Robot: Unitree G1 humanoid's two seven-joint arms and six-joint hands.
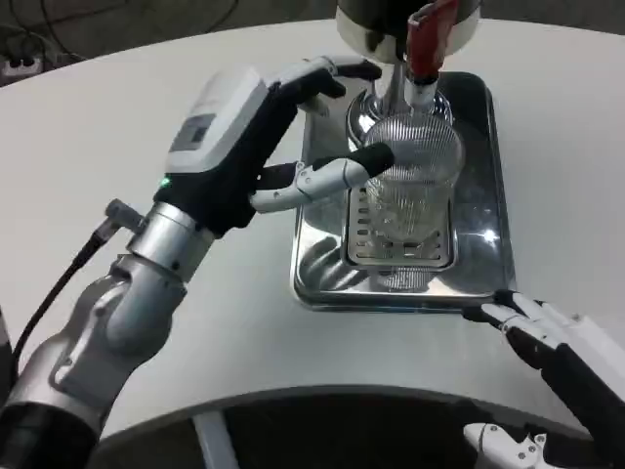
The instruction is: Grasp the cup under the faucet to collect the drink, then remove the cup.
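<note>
Two robot hands are yours to manage. Your left robot hand (278, 132) has its fingers spread above the cup (415, 176), not touching it (no firm grip yet, as far as I can tell). The cup stands on the tray (322, 278) grate, right under the faucet (428, 49). Bring the hand down around it, close evenly and keep it upright there. Your right robot hand (562, 357) waits open at the worktop (117, 107) edge.

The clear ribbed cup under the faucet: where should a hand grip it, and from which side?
Around the mid wall of the cup, from the robot's left; the left hand is still above the cup. The cup stands upright on the drip tray; the faucet blocks access from above, leaving the side open.
</note>
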